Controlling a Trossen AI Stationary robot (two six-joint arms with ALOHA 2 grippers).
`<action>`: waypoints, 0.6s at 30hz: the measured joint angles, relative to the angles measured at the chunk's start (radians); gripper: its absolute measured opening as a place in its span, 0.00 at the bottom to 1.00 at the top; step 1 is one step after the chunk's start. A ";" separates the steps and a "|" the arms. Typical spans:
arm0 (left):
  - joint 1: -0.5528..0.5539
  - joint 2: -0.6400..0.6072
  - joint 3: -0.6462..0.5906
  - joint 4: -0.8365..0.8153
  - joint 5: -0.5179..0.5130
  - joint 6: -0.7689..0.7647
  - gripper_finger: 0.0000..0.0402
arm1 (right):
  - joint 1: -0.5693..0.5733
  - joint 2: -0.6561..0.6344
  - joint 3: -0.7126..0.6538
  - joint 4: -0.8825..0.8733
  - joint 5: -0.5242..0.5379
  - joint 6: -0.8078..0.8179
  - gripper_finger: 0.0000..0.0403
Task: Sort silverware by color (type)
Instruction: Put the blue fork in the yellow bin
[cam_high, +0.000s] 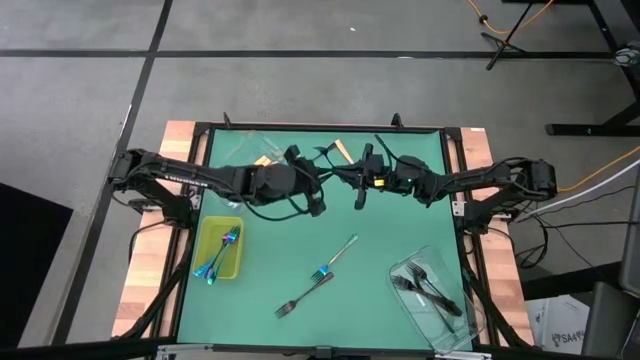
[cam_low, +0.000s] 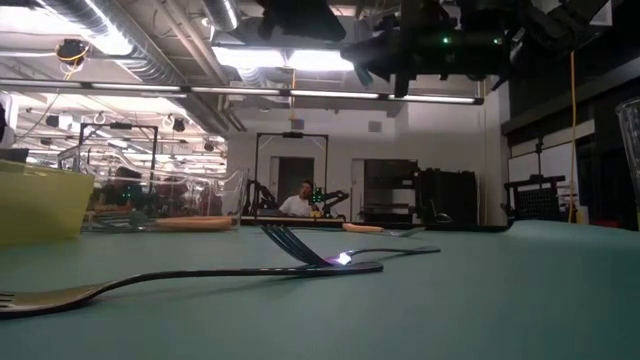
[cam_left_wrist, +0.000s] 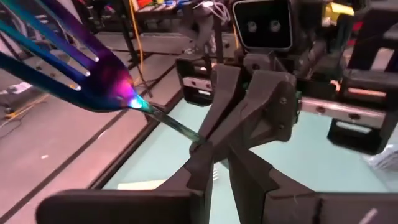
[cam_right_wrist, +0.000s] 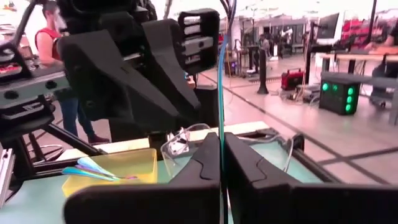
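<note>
- The place was a robotics lab or workshop: a green-topped table (cam_high: 380, 250) stood on a grey concrete floor (cam_high: 300, 85) marked with dark lines.
- Beyond the right gripper (cam_right_wrist: 222, 163), a person (cam_right_wrist: 53, 37) stood among workbenches, dark equipment racks and a unit with green lights (cam_right_wrist: 339, 93).
- High above, behind the grippers, ran exposed ducts (cam_low: 110, 40) and strip lights (cam_low: 285, 60); another person (cam_low: 298, 203) sat far off at a second robot rig.

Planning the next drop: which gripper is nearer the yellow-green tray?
Left. The left gripper hangs above the mat just up and right of the yellow-green tray; the right gripper sits farther right, past the left one.
</note>
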 joint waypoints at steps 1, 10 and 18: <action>0.004 0.000 0.000 0.009 0.003 0.000 0.11 | 0.000 0.000 0.000 0.007 0.000 -0.010 0.00; 0.012 0.000 0.000 0.061 0.005 0.009 0.11 | -0.001 0.000 0.000 0.077 -0.081 -0.054 0.00; 0.011 0.000 0.000 0.109 0.011 0.035 0.11 | 0.000 -0.001 0.000 0.071 -0.132 -0.076 0.00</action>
